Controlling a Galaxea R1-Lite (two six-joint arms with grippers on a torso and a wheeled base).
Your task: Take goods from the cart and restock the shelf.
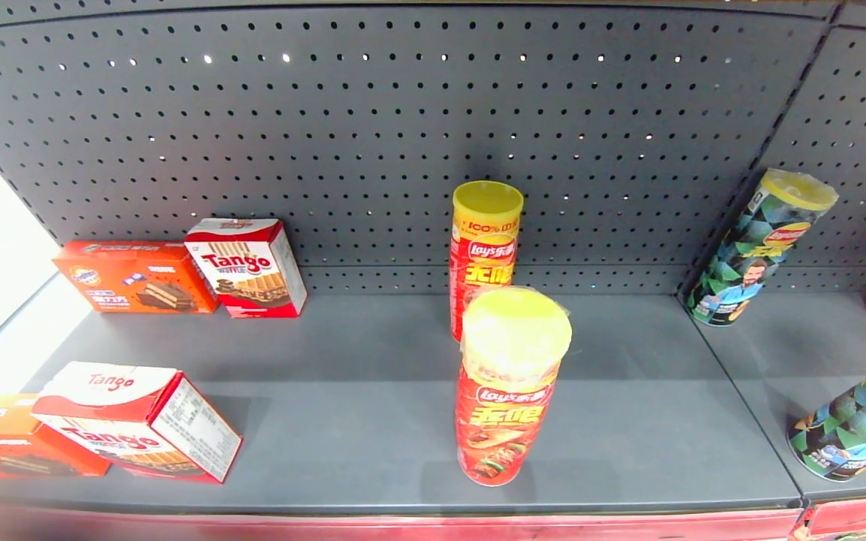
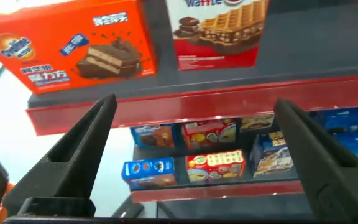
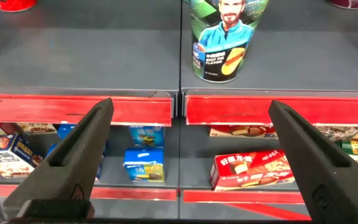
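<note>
The grey shelf (image 1: 373,406) carries wafer boxes (image 1: 249,267) on its left side, at back and front. At its middle, the front chip can (image 1: 510,391) near the edge and the back chip can (image 1: 484,248) by the pegboard (image 1: 373,135) both stand upright, long axes vertical, yellow lids up. The left gripper (image 2: 194,104) and right gripper (image 3: 190,104) are spread wide, holding nothing, facing the shelf's red front edge.

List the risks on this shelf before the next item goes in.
The front red cylindrical chip can with a yellow lid stands tall near the front edge of the grey metal shelf; a nudge could topple it off.
The red-and-white cardboard wafer box sits skewed at the front left, likely easy to push off.
The left gripper and right gripper, fingers open, face the red lip; rising carelessly might strike it.
</note>
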